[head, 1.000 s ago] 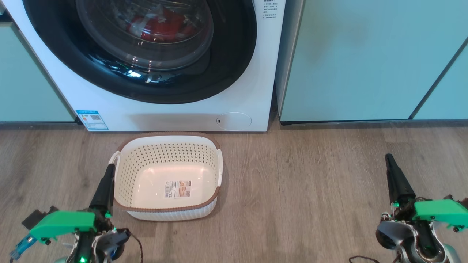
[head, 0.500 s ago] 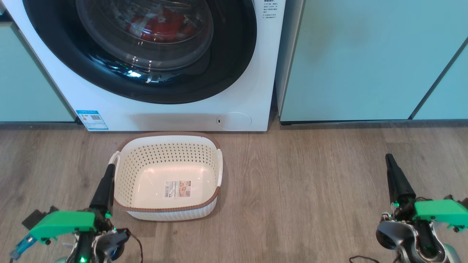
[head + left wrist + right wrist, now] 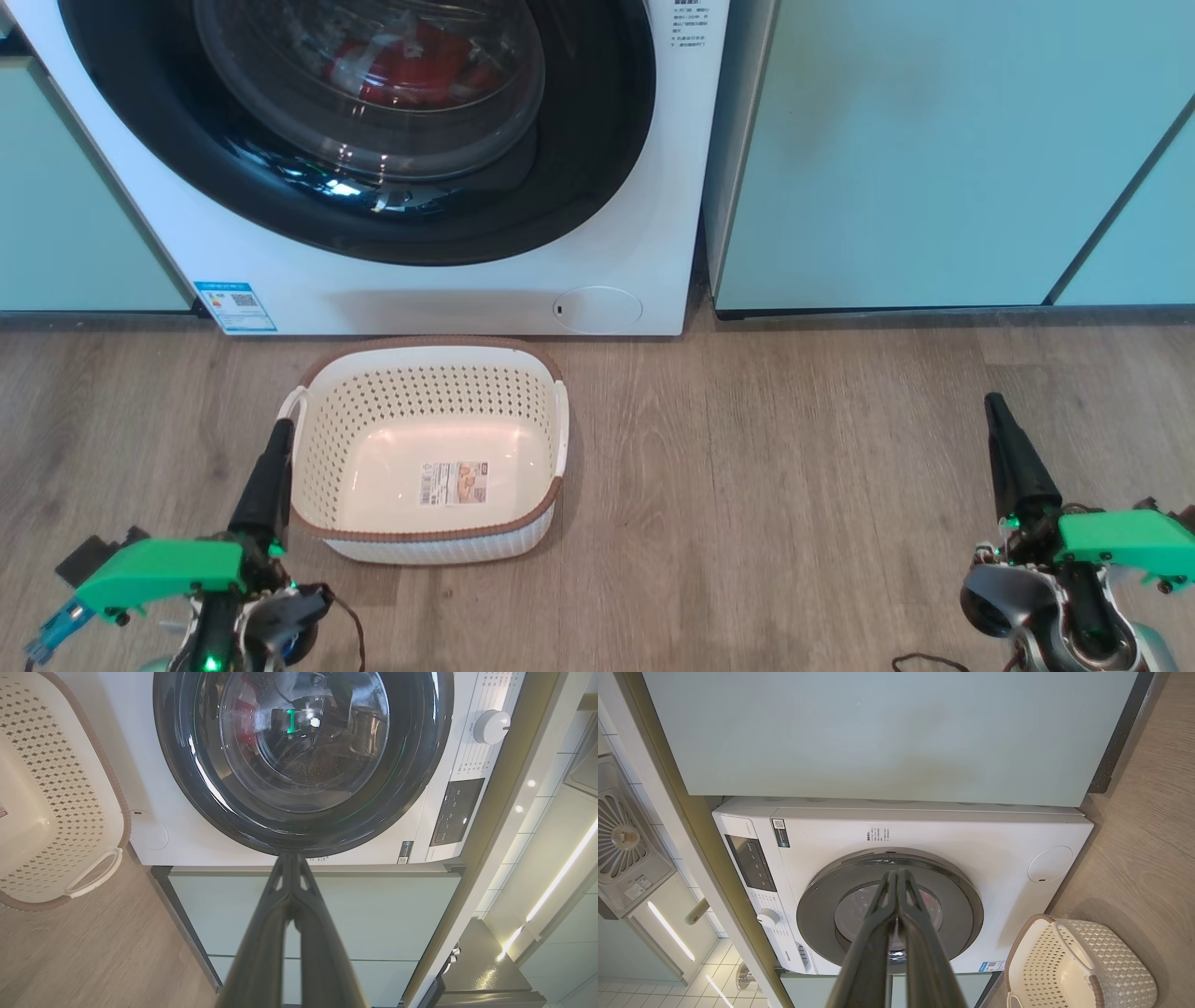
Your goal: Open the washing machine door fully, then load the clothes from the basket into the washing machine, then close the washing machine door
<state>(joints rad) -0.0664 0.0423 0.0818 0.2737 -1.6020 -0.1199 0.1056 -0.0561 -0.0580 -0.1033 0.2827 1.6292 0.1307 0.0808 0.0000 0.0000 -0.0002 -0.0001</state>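
Note:
The white washing machine (image 3: 653, 187) (image 3: 154, 826) (image 3: 971, 830) stands at the back with its round black-ringed door (image 3: 579, 168) (image 3: 420, 756) (image 3: 962, 905) shut flat against the front. Behind the glass lie the red and white clothes (image 3: 420, 65). In front of the machine on the floor sits the cream basket (image 3: 429, 448) (image 3: 42, 802) (image 3: 1083, 966), holding nothing but its label. My left gripper (image 3: 280, 429) (image 3: 290, 858) is shut beside the basket's left handle. My right gripper (image 3: 995, 403) (image 3: 896, 875) is shut over bare floor at the far right.
Pale teal cabinets (image 3: 934, 149) flank the washer on both sides. Wood-look floor (image 3: 794, 485) stretches between the basket and my right gripper. The control panel and dial (image 3: 490, 725) are visible in the left wrist view.

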